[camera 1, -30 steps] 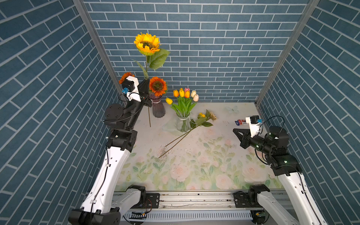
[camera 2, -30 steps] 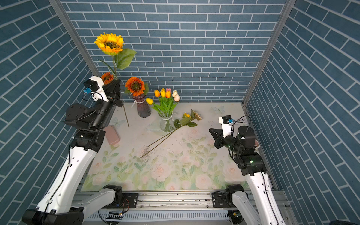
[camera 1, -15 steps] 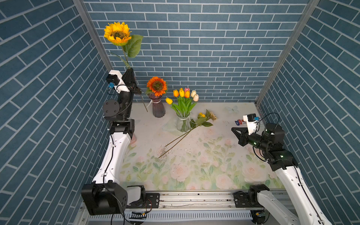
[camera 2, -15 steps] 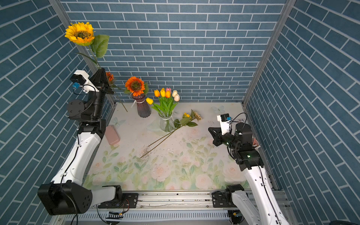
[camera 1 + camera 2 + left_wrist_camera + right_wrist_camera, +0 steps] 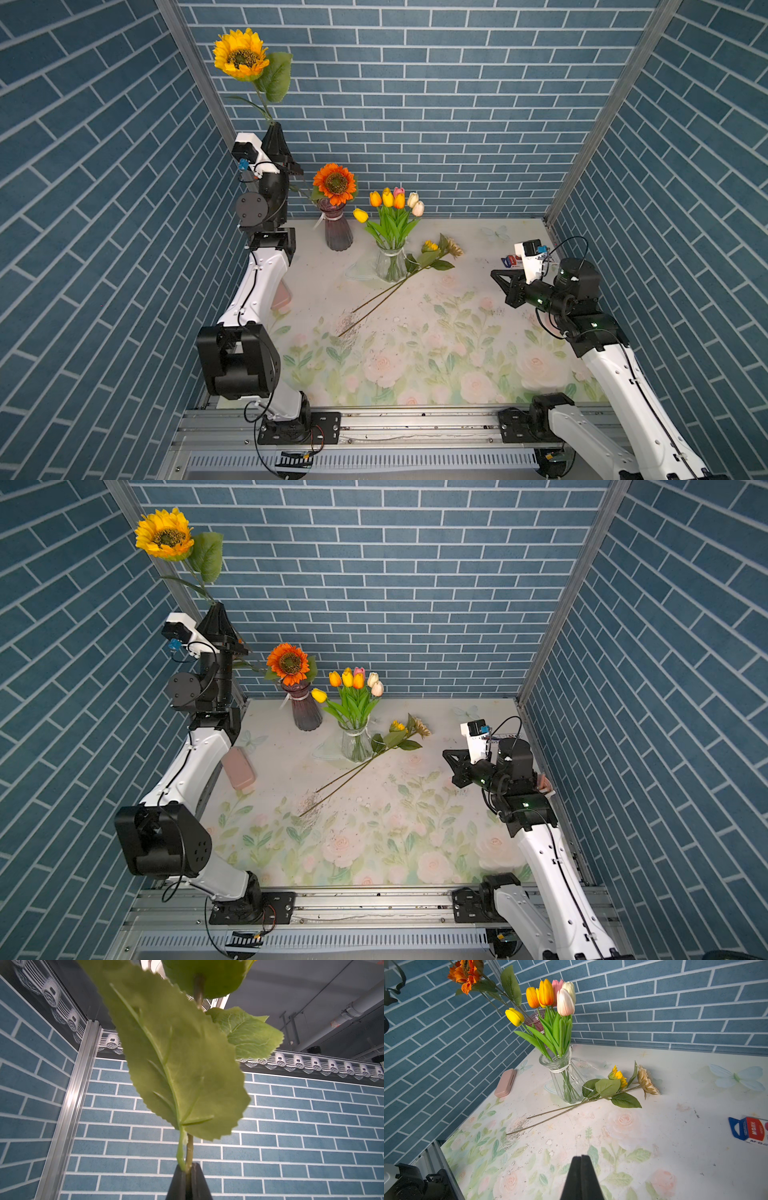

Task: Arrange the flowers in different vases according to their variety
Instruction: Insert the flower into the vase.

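My left gripper (image 5: 272,125) is raised high by the back-left corner post, shut on the stem of a yellow sunflower (image 5: 240,54) whose head stands above it. In the left wrist view the fingers (image 5: 178,1180) pinch the stem under a big leaf (image 5: 176,1059). The purple vase (image 5: 337,232) holds an orange sunflower (image 5: 335,183). The clear vase (image 5: 390,264) holds several tulips (image 5: 392,203). Two sunflowers, one small and yellow (image 5: 431,246) and one cream (image 5: 454,249), lie on the mat beside it. My right gripper (image 5: 493,274) hovers at the right, shut and empty.
A pink case (image 5: 238,768) lies on the mat by the left arm. A small red and blue box (image 5: 751,1131) sits near the back right corner. Brick-pattern walls close three sides, and the floral mat (image 5: 415,353) covers the table.
The left arm has swung the yellow sunflower up and to the left, away from above the purple vase. The right arm has shifted slightly.
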